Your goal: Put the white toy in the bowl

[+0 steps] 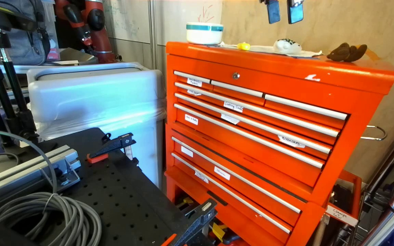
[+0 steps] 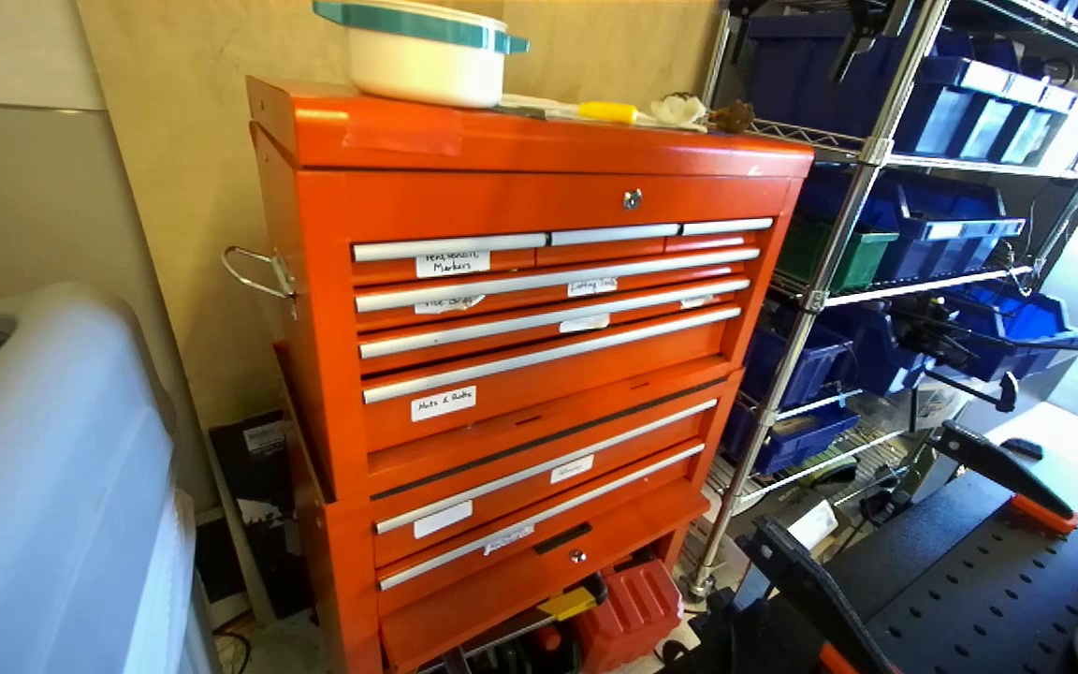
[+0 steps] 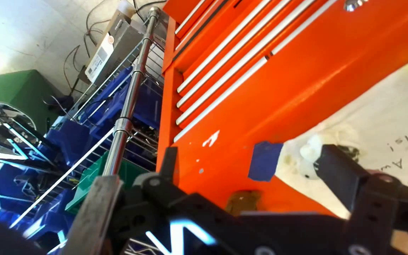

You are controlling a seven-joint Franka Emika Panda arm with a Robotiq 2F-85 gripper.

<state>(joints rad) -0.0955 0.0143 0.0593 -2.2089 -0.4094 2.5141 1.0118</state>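
Orange chest supports bowl and white toy; end effector above (2 jaws parted).

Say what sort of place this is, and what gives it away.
Likely a workshop or lab: an orange-red tool chest with labels such as "Nuts & Bolts", blue bins on wire shelves, and clamps at the edge of a black table.

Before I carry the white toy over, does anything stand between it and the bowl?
Yes: in both exterior views, the yellow object lies between the white toy and the bowl, lower than the bowl's top.
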